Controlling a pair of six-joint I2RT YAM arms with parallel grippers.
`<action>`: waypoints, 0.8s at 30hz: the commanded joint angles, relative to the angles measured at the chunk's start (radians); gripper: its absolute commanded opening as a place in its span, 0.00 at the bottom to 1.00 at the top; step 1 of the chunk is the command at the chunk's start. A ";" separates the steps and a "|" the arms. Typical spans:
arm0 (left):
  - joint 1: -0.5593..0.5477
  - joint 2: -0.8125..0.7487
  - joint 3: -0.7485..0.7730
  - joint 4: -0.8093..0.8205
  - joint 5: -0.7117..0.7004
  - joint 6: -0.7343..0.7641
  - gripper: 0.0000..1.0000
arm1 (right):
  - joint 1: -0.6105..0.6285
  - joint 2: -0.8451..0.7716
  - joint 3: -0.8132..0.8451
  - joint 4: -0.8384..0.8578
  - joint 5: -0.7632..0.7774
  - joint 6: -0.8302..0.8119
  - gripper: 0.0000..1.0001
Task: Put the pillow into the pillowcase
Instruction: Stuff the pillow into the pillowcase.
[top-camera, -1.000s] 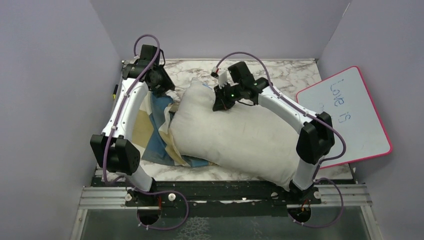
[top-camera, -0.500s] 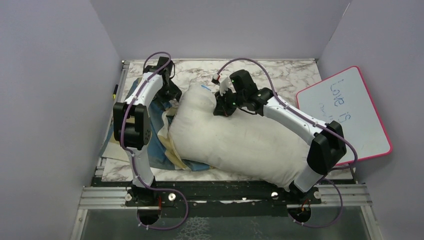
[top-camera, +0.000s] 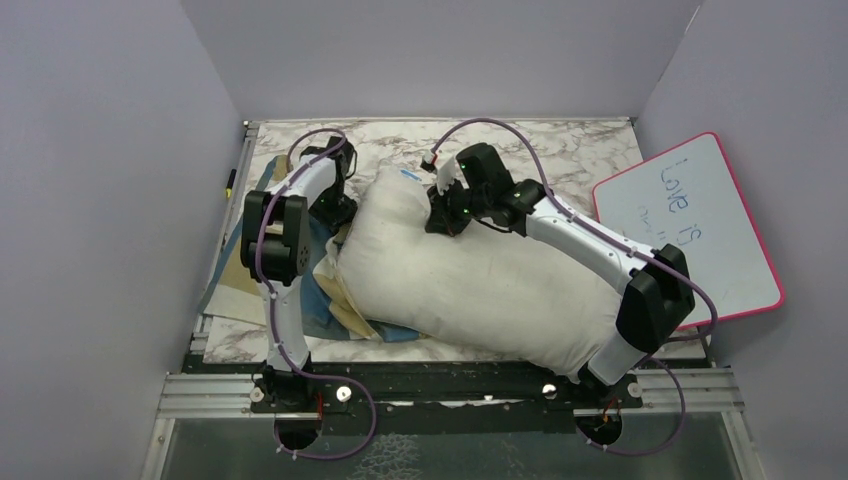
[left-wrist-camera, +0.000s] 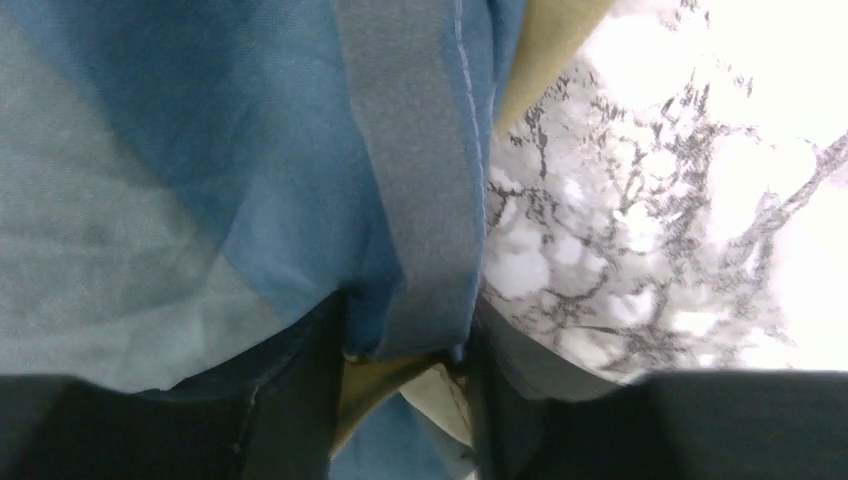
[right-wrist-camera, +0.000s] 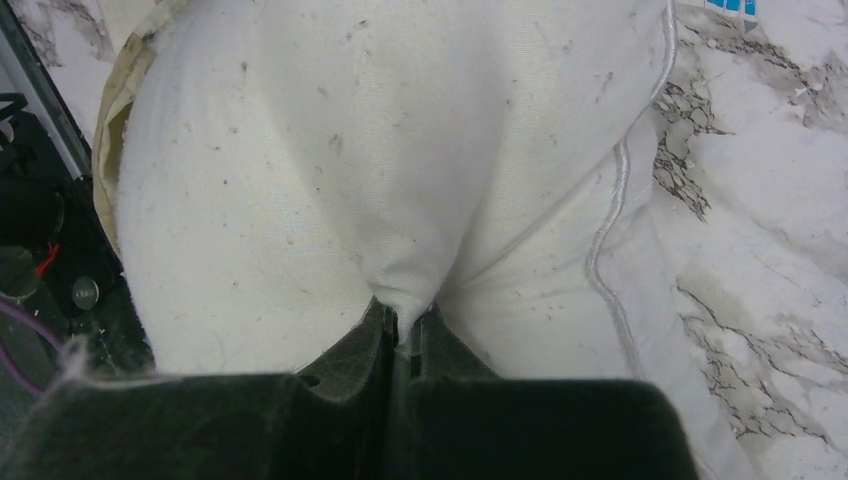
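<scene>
The pillow (top-camera: 480, 280), plump and off-white, lies slantwise across the table. Its left end rests on the pillowcase (top-camera: 250, 270), a crumpled sack of blue, tan and cream blocks. My right gripper (top-camera: 447, 213) sits on the pillow's far upper part. In the right wrist view this gripper (right-wrist-camera: 405, 325) is shut on a pinched-up peak of the pillow (right-wrist-camera: 400, 180). My left gripper (top-camera: 335, 205) is low at the pillow's far left end. In the left wrist view the left gripper (left-wrist-camera: 408, 350) stands open, with a blue and tan fold of the pillowcase (left-wrist-camera: 420, 200) between its fingers (left-wrist-camera: 300, 400).
A pink-rimmed whiteboard (top-camera: 700, 230) leans at the right edge, close to my right arm's elbow. A small marker (top-camera: 230, 182) lies by the left wall. Bare marble table (top-camera: 580, 150) shows behind the pillow. Walls close in on three sides, and a metal rail (top-camera: 450, 392) runs along the front.
My left arm has reached down, and its gripper has come close to the table by the pillow's left end. The pillowcase has spread out flatter and slid left. The right gripper keeps its pinch, shifted slightly.
</scene>
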 joint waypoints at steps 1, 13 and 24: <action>-0.014 0.023 -0.013 0.061 -0.023 -0.033 0.18 | 0.020 -0.024 -0.036 -0.075 0.005 0.013 0.00; -0.003 0.061 0.381 0.216 0.136 -0.064 0.00 | 0.021 -0.058 -0.105 -0.050 -0.012 -0.002 0.00; 0.010 0.126 0.415 0.473 0.296 -0.150 0.00 | 0.011 0.178 -0.070 0.013 -0.014 -0.035 0.00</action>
